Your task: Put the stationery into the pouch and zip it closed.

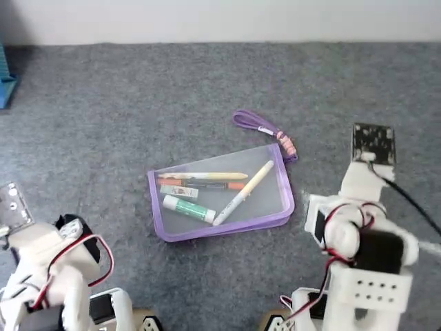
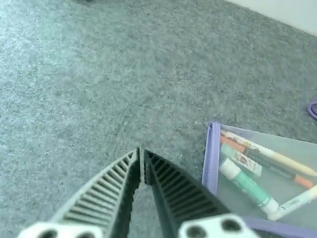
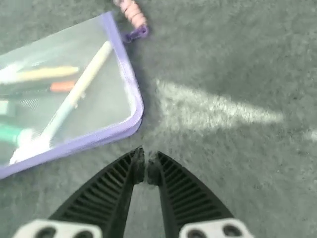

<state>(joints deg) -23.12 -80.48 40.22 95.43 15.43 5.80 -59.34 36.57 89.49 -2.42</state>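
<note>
One big grey carpet [image 1: 103,124] covers the table, with a white strip of wall along the far edge. There are two arms. The left arm [image 1: 48,269] is at the near left corner and the right arm [image 1: 358,241] at the near right, close beside the pouch.

There's one pouch [image 1: 227,227], with a clear face and purple trim, lying flat in the middle between the arms. I can't tell if the zip is done up. It has one purple strap [image 1: 251,124] looping off its far right corner, with a few pink beads [image 1: 286,143] on it.

I count five bits of stationery, all seen through the clear face:
- one white-and-yellow pen [image 1: 242,193] lying diagonally
- one yellow pen [image 1: 203,176] along the far side
- one dark pen [image 1: 203,185] with orange ends, just beside the yellow one
- one green-and-white stick [image 1: 188,208] on the near side
- one short labelled piece [image 1: 179,191] between the stick and the dark pen

The left gripper [image 2: 142,166] has its jaws pressed together with nothing in them, above bare carpet just off the pouch's left edge. The right gripper [image 3: 146,166] is pretty much closed too, also empty, near the pouch's right corner.

There's also one blue thing [image 1: 7,83] at the far left edge.
</note>
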